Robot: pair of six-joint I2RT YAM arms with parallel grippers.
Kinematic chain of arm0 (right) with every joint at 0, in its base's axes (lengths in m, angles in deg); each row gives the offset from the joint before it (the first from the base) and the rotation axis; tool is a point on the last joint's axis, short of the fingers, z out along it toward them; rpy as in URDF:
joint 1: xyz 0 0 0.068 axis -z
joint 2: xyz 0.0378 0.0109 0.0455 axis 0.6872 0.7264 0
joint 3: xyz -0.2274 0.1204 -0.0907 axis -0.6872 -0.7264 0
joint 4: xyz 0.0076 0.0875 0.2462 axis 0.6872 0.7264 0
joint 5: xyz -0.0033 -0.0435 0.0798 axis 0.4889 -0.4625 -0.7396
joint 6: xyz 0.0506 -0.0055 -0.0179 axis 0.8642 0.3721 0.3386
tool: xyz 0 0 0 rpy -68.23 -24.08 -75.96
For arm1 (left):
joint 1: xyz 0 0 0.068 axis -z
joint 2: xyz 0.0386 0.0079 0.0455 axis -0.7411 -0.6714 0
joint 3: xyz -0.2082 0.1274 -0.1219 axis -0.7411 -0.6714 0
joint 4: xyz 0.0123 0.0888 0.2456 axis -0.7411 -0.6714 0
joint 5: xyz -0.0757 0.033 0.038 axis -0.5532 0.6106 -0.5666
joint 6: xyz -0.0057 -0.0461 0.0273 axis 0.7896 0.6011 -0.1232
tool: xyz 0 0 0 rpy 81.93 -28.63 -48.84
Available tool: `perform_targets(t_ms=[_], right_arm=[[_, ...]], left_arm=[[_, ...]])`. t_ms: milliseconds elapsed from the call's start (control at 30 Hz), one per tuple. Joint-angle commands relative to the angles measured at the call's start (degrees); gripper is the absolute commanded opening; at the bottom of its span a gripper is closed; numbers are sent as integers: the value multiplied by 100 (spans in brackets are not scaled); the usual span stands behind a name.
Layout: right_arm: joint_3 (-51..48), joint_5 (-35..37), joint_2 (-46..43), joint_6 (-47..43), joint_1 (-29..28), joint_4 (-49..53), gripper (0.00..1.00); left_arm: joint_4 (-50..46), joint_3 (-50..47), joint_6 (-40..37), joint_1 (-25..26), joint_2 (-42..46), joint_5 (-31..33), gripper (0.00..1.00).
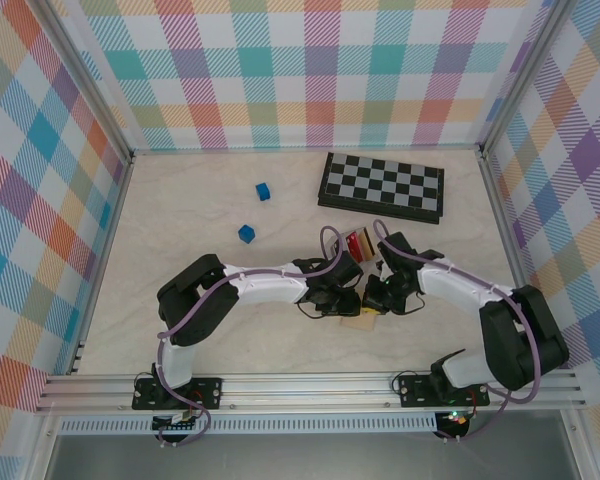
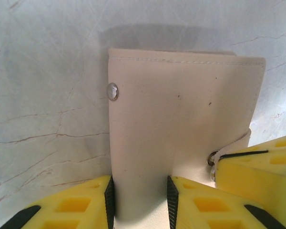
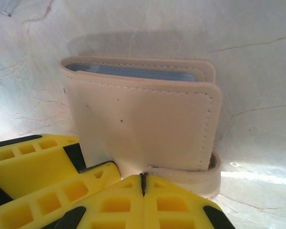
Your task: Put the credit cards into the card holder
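Card holder: the tan card holder (image 2: 181, 109) sits right of centre on the tabletop (image 1: 180, 220), towards the near edge, with both arms meeting over it. From the right wrist it looks folded, blue-grey inner panels showing along its top edge.
Left gripper: the left gripper (image 2: 139, 191) is grasping the card holder, one pad on either side of the folded body.
Right gripper: the right gripper (image 3: 143, 179) is clenched, apparently pinching the end of the strap (image 3: 190, 177).
Cards: a red card (image 1: 358, 243) lies just beyond the grippers, towards the chessboard (image 1: 382, 187). I can make out a tan card right beside it.
Step in hand: probably opening the holder to expose its slots.
How to do it well: hold the left grip firm as an anchor. Draw the strap away along the fold rather than upwards, so the body does not twist out of the pads. Spread the flap fully before fetching a card.
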Motion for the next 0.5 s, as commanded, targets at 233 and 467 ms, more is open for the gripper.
perform_targets(t_ms=[233,467], right_arm=[[103,136,10,-13,-6,-69,0],[48,390,273,-28,-32,61,0]], left_arm=[[73,-67,52,110,-190,-27,33],[74,-74,47,117,-184,-20,33]])
